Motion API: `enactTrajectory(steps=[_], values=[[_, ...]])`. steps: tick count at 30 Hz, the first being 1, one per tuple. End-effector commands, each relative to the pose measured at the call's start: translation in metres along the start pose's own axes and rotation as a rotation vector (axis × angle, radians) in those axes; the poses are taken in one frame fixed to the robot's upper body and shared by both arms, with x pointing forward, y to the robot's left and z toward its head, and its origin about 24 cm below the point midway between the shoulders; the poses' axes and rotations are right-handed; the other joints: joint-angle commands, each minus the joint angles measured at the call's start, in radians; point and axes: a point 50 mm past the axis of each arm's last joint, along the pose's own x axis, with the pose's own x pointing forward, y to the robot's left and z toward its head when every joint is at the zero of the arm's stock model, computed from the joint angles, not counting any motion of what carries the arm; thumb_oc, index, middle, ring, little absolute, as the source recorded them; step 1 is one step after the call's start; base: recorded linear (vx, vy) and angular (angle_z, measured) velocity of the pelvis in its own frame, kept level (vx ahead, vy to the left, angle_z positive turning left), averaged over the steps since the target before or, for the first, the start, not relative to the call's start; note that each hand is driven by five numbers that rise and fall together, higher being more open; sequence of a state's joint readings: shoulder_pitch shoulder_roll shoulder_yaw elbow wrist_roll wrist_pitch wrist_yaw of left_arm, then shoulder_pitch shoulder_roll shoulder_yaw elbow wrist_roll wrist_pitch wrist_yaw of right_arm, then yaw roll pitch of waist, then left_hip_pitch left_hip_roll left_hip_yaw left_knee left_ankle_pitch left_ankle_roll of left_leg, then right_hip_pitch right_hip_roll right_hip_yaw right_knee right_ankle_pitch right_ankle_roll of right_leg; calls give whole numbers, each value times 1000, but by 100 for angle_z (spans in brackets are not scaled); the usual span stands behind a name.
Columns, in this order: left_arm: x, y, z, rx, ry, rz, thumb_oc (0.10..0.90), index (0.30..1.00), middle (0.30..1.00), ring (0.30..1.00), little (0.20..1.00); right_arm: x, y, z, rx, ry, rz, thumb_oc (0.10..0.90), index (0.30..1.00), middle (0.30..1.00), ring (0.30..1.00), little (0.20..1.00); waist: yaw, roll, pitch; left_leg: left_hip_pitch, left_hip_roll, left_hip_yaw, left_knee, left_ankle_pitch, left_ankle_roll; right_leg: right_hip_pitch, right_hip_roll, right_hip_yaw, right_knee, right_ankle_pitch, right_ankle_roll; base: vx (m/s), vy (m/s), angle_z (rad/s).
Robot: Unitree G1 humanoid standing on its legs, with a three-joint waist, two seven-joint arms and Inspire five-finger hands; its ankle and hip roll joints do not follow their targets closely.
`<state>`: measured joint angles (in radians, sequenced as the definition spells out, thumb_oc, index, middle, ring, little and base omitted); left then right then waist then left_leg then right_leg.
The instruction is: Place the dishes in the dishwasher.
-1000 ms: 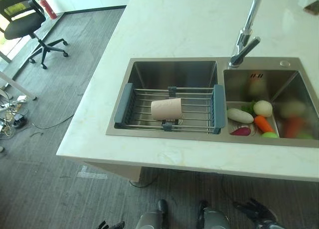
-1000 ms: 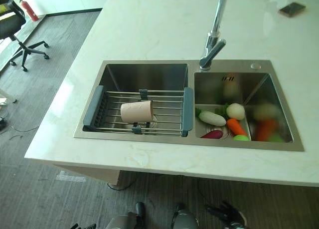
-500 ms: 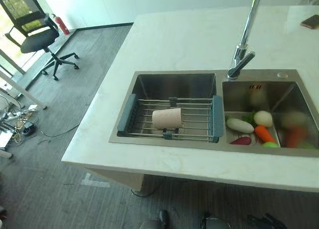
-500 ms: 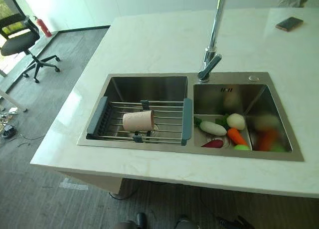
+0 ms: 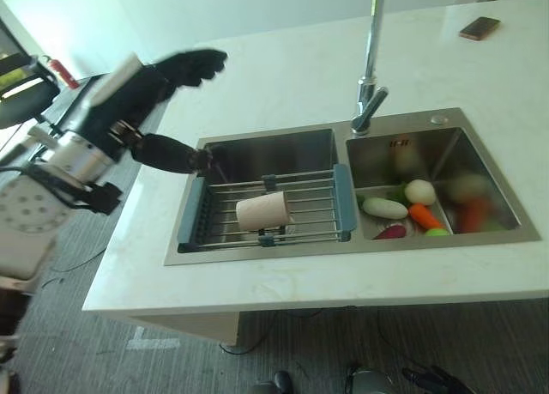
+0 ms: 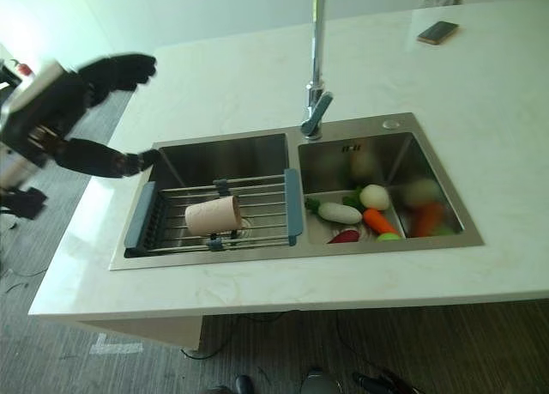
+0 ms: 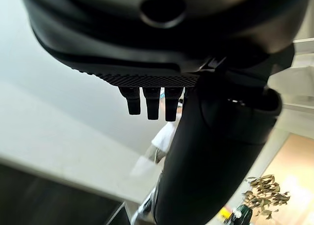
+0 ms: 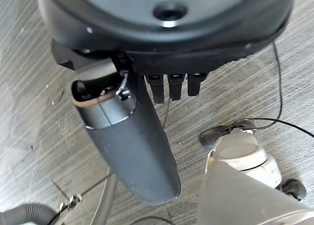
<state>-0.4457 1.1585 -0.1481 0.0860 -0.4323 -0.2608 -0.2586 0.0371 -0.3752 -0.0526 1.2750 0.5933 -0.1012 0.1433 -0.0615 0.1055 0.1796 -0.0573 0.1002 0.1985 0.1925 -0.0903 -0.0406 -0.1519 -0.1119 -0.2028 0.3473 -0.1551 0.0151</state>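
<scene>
Cup lies on its side on the sink rack, untouched. My left robot hand hovers over the counter, fingers seemingly relaxed, empty; I'd lower toward the cup's side before closing.

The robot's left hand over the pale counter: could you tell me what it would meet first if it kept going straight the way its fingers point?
Probably the tap: the left hand is open, raised over the white marble counter beyond the steel double sink, fingers pointing across bare countertop. The tall chrome tap lies roughly ahead, though depth is unclear.
</scene>
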Motion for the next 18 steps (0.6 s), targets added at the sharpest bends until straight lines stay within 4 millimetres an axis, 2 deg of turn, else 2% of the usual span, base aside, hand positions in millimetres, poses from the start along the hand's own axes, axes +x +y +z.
enactTrajectory(steps=[1,5,8,12,18], values=[[-5,68,13,33,17,252,800,900,900,900,900,-1,-11,8,89,-35,-35,800,900,900,900,900,15,-5,2,-19,2,-29,108,-193,20,88,-36,14,-47,-114,96,-9,-46,-4],[5,40,-14,-29,148,73,800,900,900,900,900,-2,-12,2,111,-28,-40,800,900,900,900,900,-4,0,4,-16,3,-17,108,-191,19,80,-37,30,-47,-109,102,6,6,-12],[6,30,-23,-1,196,2,800,900,900,900,900,-2,-11,3,115,-36,-36,800,900,900,900,900,-9,1,6,-23,3,-13,108,-184,21,71,-37,34,-47,-100,101,-5,4,-5],[7,22,-30,28,251,-61,800,900,900,900,900,-2,-10,5,115,-44,-34,800,900,900,900,900,-15,5,9,-23,-1,-10,108,-184,25,70,-39,38,-47,-97,102,0,0,0],[8,15,-32,46,254,-87,800,900,900,900,900,-1,-8,6,115,-54,-27,800,900,900,900,900,-19,8,10,-28,-5,-9,108,-185,29,63,-40,43,-47,-93,103,5,3,0]])
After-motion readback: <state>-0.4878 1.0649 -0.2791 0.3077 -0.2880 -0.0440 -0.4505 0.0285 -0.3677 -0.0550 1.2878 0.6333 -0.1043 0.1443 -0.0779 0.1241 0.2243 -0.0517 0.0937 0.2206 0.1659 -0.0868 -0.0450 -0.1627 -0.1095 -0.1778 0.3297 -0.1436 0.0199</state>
